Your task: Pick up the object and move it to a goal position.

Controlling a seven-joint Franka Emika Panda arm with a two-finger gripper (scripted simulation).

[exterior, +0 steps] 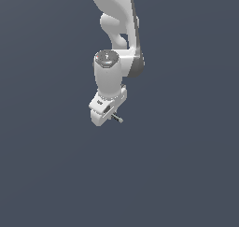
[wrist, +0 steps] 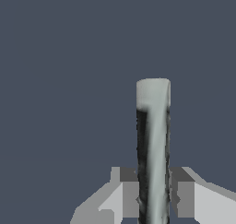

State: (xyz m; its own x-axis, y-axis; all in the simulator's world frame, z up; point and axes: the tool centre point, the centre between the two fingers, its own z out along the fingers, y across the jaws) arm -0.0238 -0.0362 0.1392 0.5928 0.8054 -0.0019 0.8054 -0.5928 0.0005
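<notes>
Under the white arm point(exterior: 116, 30), the gripper point(exterior: 111, 113) has its jaws clamped on the stick point(wrist: 153, 149), which pokes out toward the exterior view's right, so the carry should go slowly and keep the grip firm.

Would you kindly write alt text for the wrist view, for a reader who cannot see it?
A pale grey-white stick with a dark streak along one side is clamped between the grey pads of the gripper, whose jaws are closed on it from both sides. It juts away from the camera against a plain dark blue-grey background, with nothing else in sight.
</notes>
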